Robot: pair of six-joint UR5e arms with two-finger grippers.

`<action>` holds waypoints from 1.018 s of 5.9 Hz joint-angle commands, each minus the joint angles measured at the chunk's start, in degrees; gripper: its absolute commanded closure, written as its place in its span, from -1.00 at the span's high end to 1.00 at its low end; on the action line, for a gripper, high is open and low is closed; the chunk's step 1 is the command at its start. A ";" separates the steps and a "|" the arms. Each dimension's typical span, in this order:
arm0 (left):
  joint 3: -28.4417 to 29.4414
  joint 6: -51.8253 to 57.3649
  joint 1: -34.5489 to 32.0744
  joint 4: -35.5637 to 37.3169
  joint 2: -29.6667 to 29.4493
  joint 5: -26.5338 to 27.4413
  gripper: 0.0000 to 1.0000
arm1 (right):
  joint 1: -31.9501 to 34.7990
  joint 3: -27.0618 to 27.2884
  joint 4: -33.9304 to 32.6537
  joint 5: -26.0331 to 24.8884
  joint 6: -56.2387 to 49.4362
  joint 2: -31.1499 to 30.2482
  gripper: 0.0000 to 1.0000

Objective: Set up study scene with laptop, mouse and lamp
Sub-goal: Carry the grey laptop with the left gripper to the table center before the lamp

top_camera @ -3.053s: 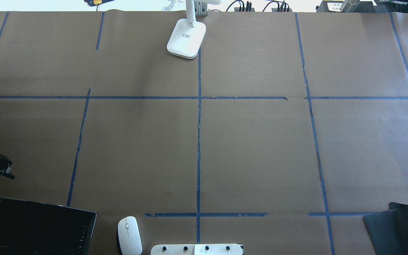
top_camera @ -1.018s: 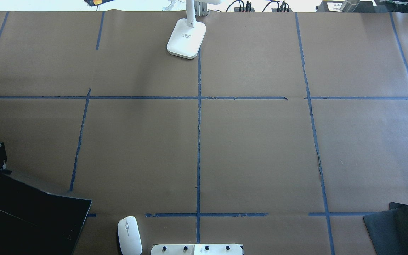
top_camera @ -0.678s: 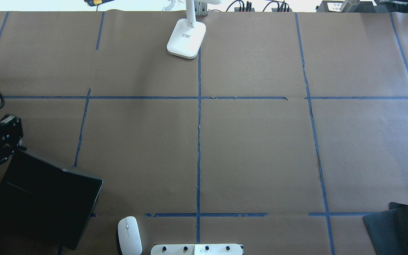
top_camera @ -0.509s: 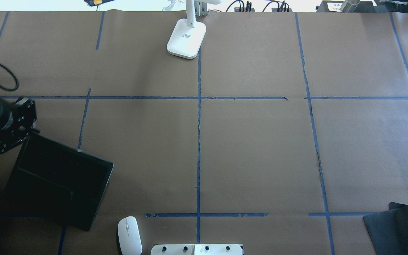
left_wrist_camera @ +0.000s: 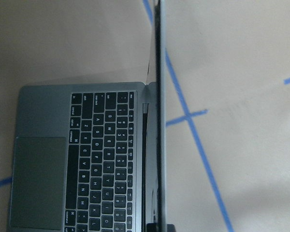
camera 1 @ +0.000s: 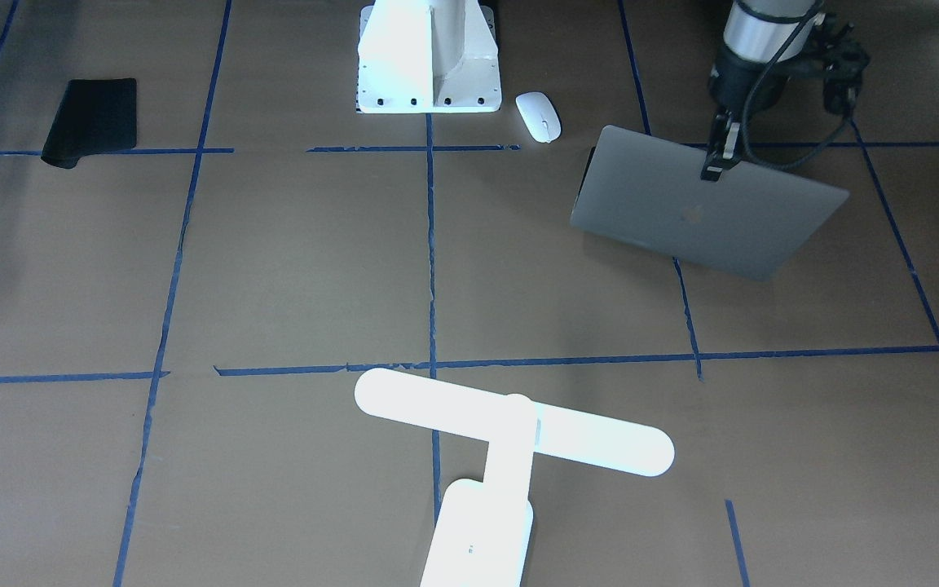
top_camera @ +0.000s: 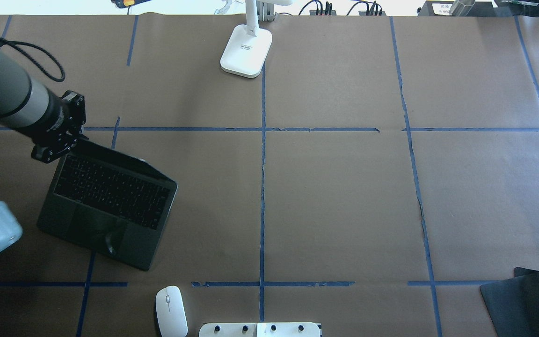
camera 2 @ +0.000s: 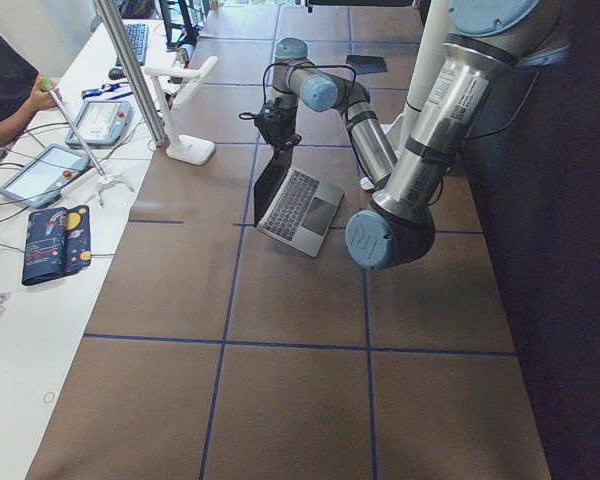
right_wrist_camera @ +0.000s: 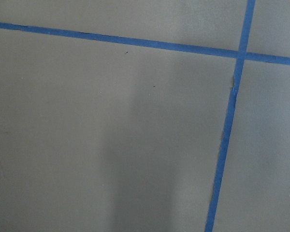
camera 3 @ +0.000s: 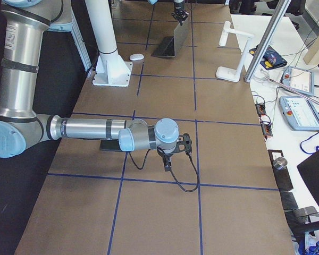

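Note:
The grey laptop [top_camera: 110,201] is held open just above the table's left part, keys and trackpad up, its lid [camera 1: 706,212] raised and facing the far side. My left gripper [top_camera: 74,140] is shut on the lid's top edge, near its middle; one finger [camera 1: 714,159] shows on the lid's back. The white mouse [top_camera: 171,311] lies at the near edge beside the pedestal. The white lamp [camera 1: 510,432] stands at the far edge, near the middle. My right gripper [camera 3: 173,154] shows only in the exterior right view, low over bare table; I cannot tell its state.
A black flexible pad [top_camera: 517,299] lies at the near right corner. The white bolted pedestal [camera 1: 429,57] stands at the near middle edge. Blue tape lines grid the brown table cover. Tablets and an operator [camera 2: 5,90] are beyond the far edge.
My left gripper has moved away from the robot and to the right, taking the laptop with it out of the near left corner. The keyboard now shows fully. Mouse, lamp and pad have not moved.

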 commanded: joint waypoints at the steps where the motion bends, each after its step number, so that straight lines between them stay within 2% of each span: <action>1: 11.95 -6.56 0.51 -0.77 -12.39 0.01 -1.00 | -0.03 -0.01 0.09 -0.03 -0.06 0.00 1.00; 3: 22.15 -14.82 4.35 -1.21 -23.39 0.45 -1.00 | -0.03 0.08 0.09 -0.03 -0.15 0.00 1.00; 5: 38.03 -22.74 6.65 -8.19 -34.64 3.94 -1.00 | -0.12 0.08 0.09 -0.12 -0.15 0.00 1.00; 6: 43.51 -24.08 6.66 -10.68 -37.56 4.31 -1.00 | -0.12 0.17 0.09 -0.03 -0.06 0.00 1.00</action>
